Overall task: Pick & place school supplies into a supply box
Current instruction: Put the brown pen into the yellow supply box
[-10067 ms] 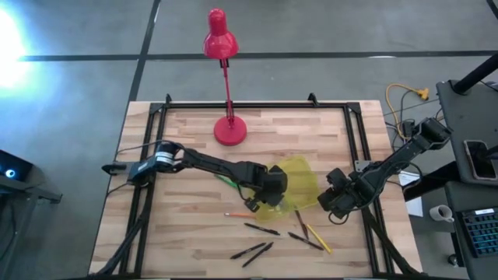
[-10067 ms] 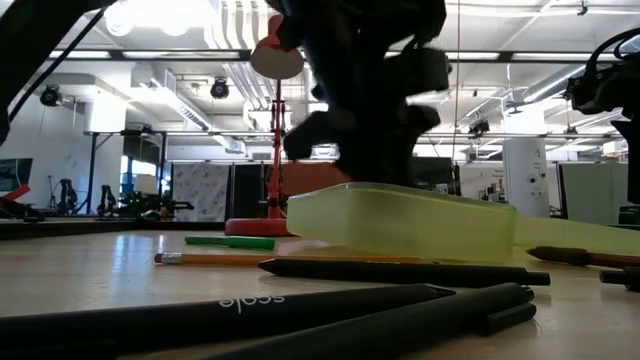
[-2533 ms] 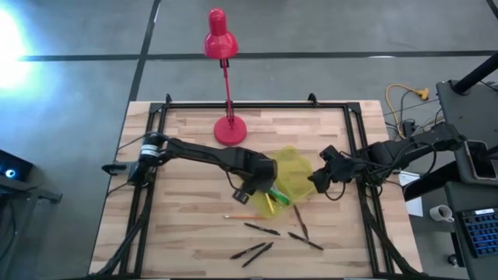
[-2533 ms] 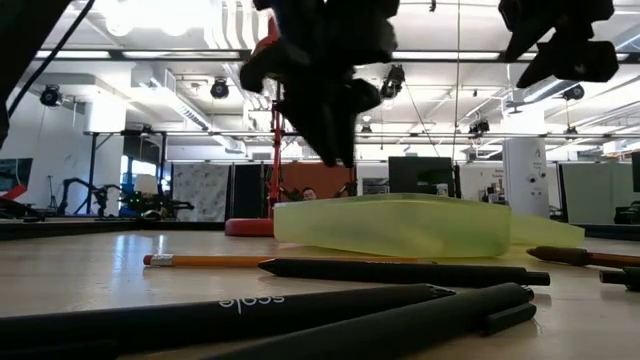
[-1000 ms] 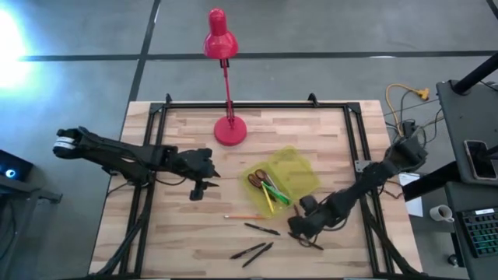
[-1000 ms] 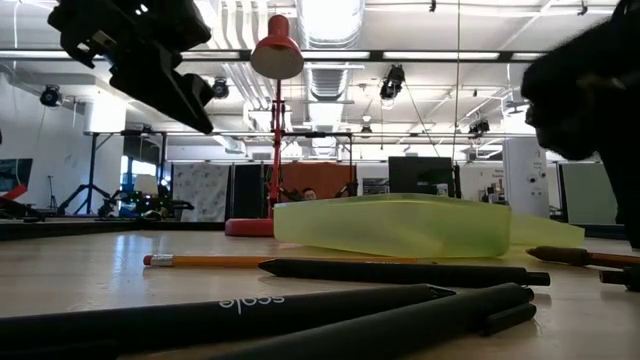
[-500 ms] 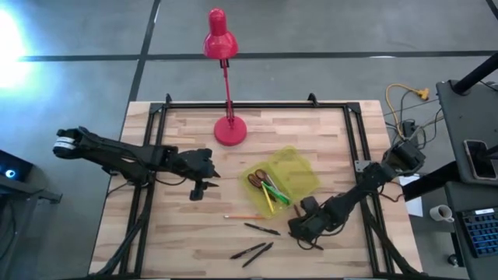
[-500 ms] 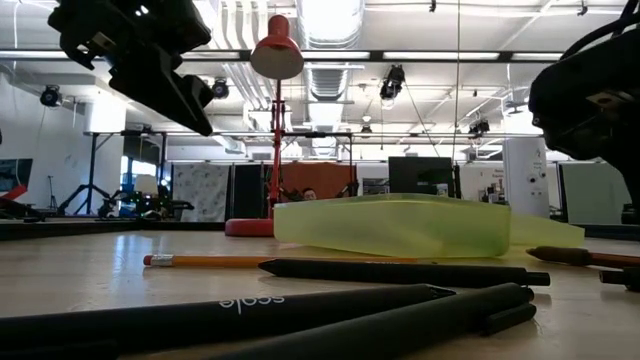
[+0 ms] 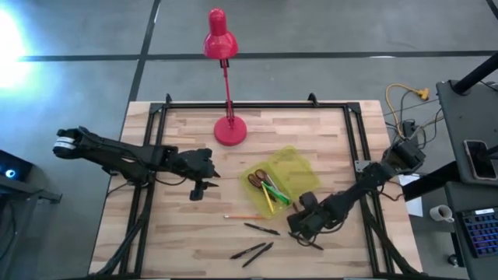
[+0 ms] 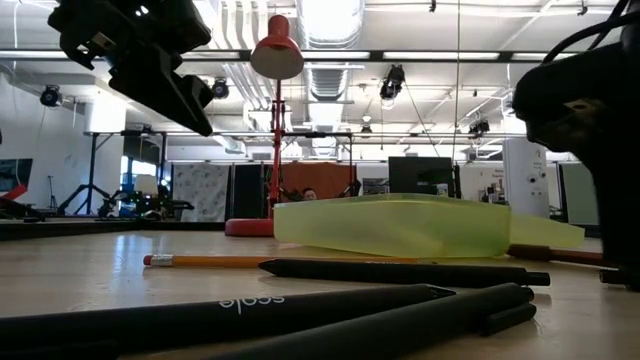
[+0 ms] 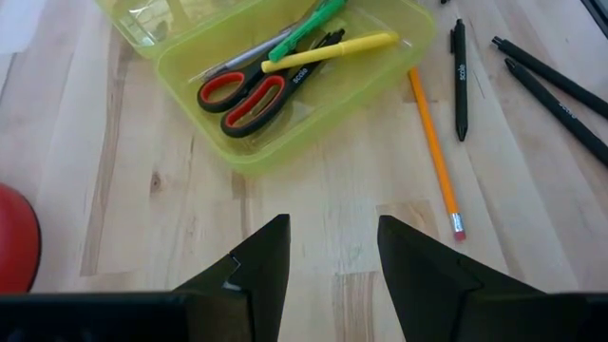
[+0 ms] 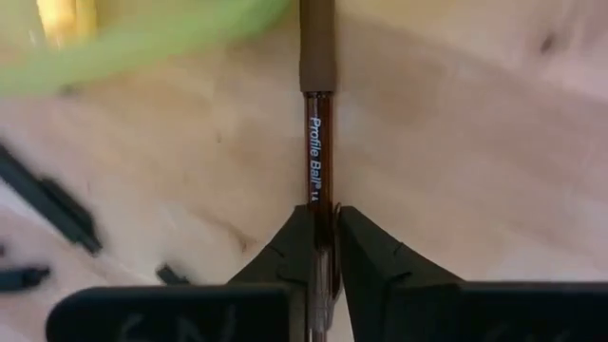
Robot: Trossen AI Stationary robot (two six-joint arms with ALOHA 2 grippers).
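1. Down near the front right of the table (image 9: 179, 132), the right gripper (image 9: 299, 225) is clenched on a brown pen (image 12: 317, 142), which runs straight out from between its two fingers (image 12: 370, 252) toward the box (image 9: 282, 179) (printed lettering shows on the barrel).
2. Well to the left, the left gripper (image 9: 204, 180) hangs above bare wood with its jaws spread and nothing between them.
3. Open and yellow-green, the box lies right of the table's middle, its lid (image 9: 299, 167) folded out on the far right side.
4. Inside the box lie red-handled scissors (image 11: 249, 88), a green marker (image 11: 306, 23) and a yellow marker (image 11: 330, 51).
5. Just beside the box, toward the front, an orange pencil (image 11: 434, 152) lies flat on the wood, eraser end pointing away from the box.
6. Several black pens (image 9: 261, 229) lie loose near the front edge (two of them close together, further forward than the rest).
7. At the back of the table stands a red lamp (image 9: 228, 128), its shade reaching beyond the far edge.
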